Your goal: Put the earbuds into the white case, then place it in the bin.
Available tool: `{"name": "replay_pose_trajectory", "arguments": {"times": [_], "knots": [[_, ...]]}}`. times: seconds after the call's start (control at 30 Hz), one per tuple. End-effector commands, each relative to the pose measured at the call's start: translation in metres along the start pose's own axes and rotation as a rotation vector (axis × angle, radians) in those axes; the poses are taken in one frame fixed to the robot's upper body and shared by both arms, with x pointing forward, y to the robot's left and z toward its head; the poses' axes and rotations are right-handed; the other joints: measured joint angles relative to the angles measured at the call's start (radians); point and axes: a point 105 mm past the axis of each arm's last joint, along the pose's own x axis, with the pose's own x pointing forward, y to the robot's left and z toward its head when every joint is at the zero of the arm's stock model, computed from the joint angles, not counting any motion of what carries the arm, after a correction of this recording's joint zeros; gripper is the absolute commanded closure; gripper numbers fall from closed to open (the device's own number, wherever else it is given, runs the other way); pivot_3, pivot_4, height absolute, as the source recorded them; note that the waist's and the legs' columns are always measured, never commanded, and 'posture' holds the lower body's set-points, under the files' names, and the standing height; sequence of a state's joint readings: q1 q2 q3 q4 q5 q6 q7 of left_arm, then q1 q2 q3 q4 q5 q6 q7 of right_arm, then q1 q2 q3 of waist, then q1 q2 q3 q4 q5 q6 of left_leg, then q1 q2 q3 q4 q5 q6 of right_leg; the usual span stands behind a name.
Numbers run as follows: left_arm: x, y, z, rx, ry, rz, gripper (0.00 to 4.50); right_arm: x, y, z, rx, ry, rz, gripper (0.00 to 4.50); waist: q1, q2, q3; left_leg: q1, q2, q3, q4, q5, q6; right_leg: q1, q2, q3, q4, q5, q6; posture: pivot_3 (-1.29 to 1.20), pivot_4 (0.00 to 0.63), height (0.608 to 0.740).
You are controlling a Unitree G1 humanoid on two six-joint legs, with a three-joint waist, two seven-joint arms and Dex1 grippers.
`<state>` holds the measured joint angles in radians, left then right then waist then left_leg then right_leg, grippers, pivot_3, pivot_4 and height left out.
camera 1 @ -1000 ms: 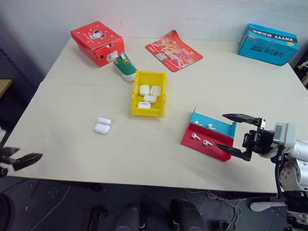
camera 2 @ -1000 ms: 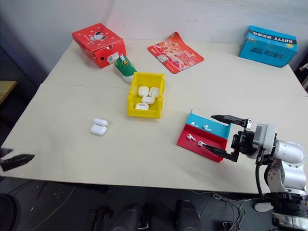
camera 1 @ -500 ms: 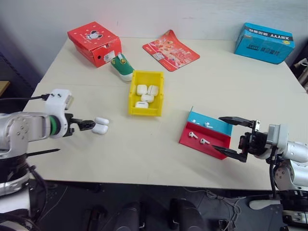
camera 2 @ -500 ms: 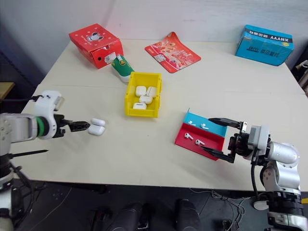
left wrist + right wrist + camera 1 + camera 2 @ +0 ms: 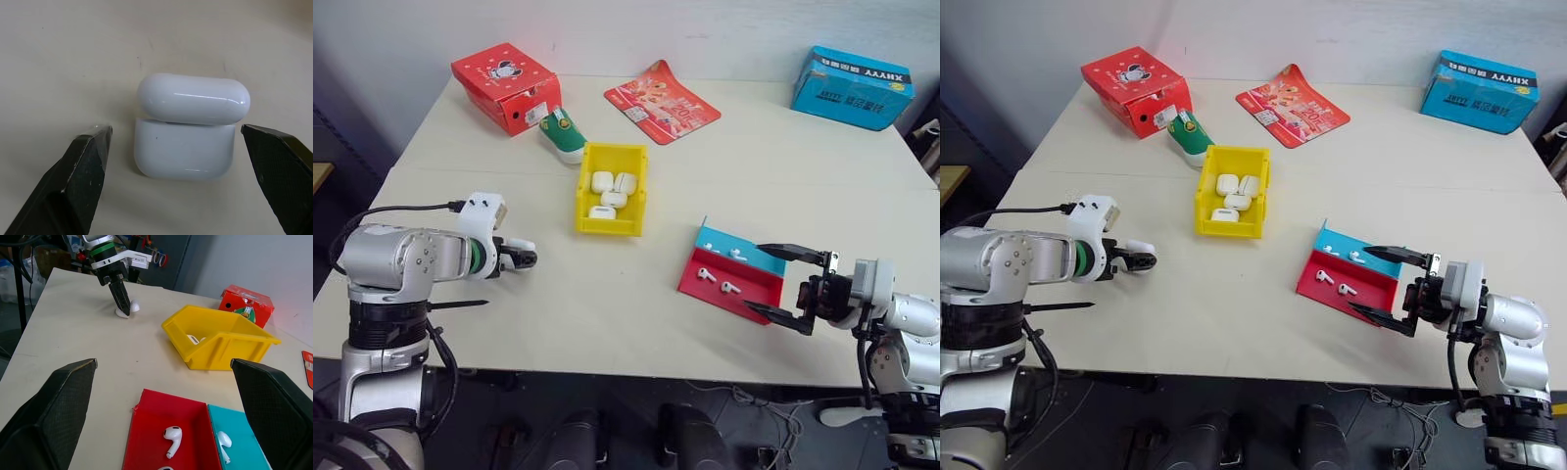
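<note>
The white case [image 5: 188,132] lies on the table at the left, its lid flipped open beside its body. My left gripper [image 5: 512,281] hovers just in front of it, open, with one finger to each side of the case and touching nothing. Several tiny white earbuds [image 5: 708,275] lie in a red-and-blue tray [image 5: 729,299] at the right; two show close up [image 5: 172,436]. My right gripper [image 5: 753,277] stands open at the tray's right end, holding nothing. The yellow bin [image 5: 607,227] sits mid-table with several white cases inside.
A red box [image 5: 506,86], a green-and-white shoe-shaped item [image 5: 565,135], a red packet [image 5: 662,101] and a blue box [image 5: 852,86] line the table's far side. Bare tabletop lies between the case, the bin and the tray.
My left arm has swung in from the table's left edge to the white case, its fingers now flanking it. The right gripper has stayed put. The view shifted slightly.
</note>
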<state>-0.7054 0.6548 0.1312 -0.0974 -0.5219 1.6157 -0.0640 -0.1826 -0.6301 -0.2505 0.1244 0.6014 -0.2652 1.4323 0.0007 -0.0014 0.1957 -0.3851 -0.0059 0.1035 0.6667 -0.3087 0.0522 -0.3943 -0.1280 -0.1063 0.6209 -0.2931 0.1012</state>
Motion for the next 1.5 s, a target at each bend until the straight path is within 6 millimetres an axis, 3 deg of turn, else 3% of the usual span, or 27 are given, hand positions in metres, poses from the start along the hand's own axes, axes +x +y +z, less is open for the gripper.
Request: {"name": "replay_pose_trajectory", "arguments": {"times": [0.03,0.33,0.47,0.7,0.8,0.93,1.0,1.07,1.13,1.23,1.37,1.5], "knots": [[0.004,-0.001,0.002,0.013,0.006,0.034,0.04,-0.001,0.0,0.015,-0.051,-0.03,-0.015,0.0,0.001,0.0,0.0,0.0,0.0,0.0,0.0,0.0,0.0,0.0,0.0,0.0,0.0,0.0,0.0,0.0,0.15,0.74],[0.02,-0.01,0.003,0.023,0.019,0.033,0.04,0.0,0.006,0.014,-0.046,-0.028,-0.025,0.0,0.018,0.0,0.0,0.002,0.0,0.0,0.0,0.0,-0.007,0.001,-0.001,0.0,0.0,0.0,0.0,0.0,0.15,0.74],[0.023,-0.011,-0.005,0.038,0.055,0.023,0.04,-0.004,0.008,0.01,-0.044,-0.026,-0.035,0.0,0.023,0.0,0.0,0.004,0.0,0.0,0.0,0.0,-0.008,0.002,-0.001,0.001,0.0,0.0,0.0,0.0,0.15,0.74],[0.016,-0.005,-0.016,0.057,0.097,0.019,1.68,-0.01,0.008,0.006,-0.049,-0.022,-0.045,0.0,0.02,0.0,0.0,0.007,0.0,0.002,-0.002,0.0,-0.008,0.003,-0.001,0.002,0.001,0.0,0.0,0.0,0.15,0.74],[0.01,0.003,-0.016,0.067,0.087,0.032,1.68,-0.008,0.007,0.006,-0.054,-0.024,-0.044,0.0,0.013,0.0,0.0,0.008,0.0,0.002,-0.003,0.0,-0.009,0.003,-0.001,0.003,0.001,0.0,0.0,0.0,0.15,0.74],[-0.005,0.015,0.003,0.129,-0.114,-0.006,1.68,-0.005,0.004,0.008,-0.06,-0.025,-0.048,0.0,-0.003,0.0,0.0,0.008,0.0,0.002,-0.003,0.0,-0.009,0.002,-0.001,0.003,0.001,0.0,0.0,0.0,0.15,0.74],[-0.023,0.008,0.023,0.186,-0.332,-0.128,1.68,-0.006,0.003,0.009,-0.063,-0.018,-0.049,0.0,-0.005,0.0,0.0,0.008,0.001,0.002,-0.004,0.0,-0.009,0.002,-0.001,0.003,0.001,0.0,-0.001,0.0,0.15,0.74],[-0.053,-0.009,0.035,0.302,-0.593,-0.306,1.68,-0.011,0.0,0.011,-0.069,-0.004,-0.054,0.0,-0.004,-0.001,0.001,0.008,0.001,0.002,-0.004,0.0,-0.01,0.001,-0.002,0.003,0.0,-0.001,-0.002,0.0,0.15,0.74],[-0.076,-0.022,0.029,0.437,-0.757,-0.442,1.68,-0.015,-0.003,0.014,-0.078,0.014,-0.065,0.0,-0.003,-0.001,0.001,0.007,0.001,0.002,-0.004,0.0,-0.01,0.001,-0.002,0.002,-0.001,-0.002,-0.003,0.0,0.15,0.74],[-0.106,-0.05,0.006,0.495,-0.944,-0.695,1.68,-0.027,-0.013,0.018,-0.088,0.084,-0.117,0.0,0.0,0.001,0.002,0.007,0.001,0.002,-0.004,-0.003,-0.01,0.003,-0.003,0.002,-0.004,-0.002,-0.003,0.0,0.15,0.74],[-0.122,-0.098,-0.012,0.434,-1.064,-1.005,1.68,-0.048,-0.023,0.017,-0.047,0.274,-0.253,0.0,0.021,0.0,0.002,0.007,0.0,0.001,-0.004,-0.004,-0.008,0.004,-0.004,0.0,-0.006,-0.002,-0.003,0.0,0.15,0.74],[-0.118,-0.14,-0.019,0.374,-1.137,-1.168,1.68,-0.095,-0.003,0.014,0.031,0.441,-0.413,0.0,0.044,0.0,0.001,0.006,0.0,0.001,-0.004,-0.004,-0.007,0.005,-0.003,-0.001,-0.007,-0.002,-0.003,0.0,0.15,0.74]]}}
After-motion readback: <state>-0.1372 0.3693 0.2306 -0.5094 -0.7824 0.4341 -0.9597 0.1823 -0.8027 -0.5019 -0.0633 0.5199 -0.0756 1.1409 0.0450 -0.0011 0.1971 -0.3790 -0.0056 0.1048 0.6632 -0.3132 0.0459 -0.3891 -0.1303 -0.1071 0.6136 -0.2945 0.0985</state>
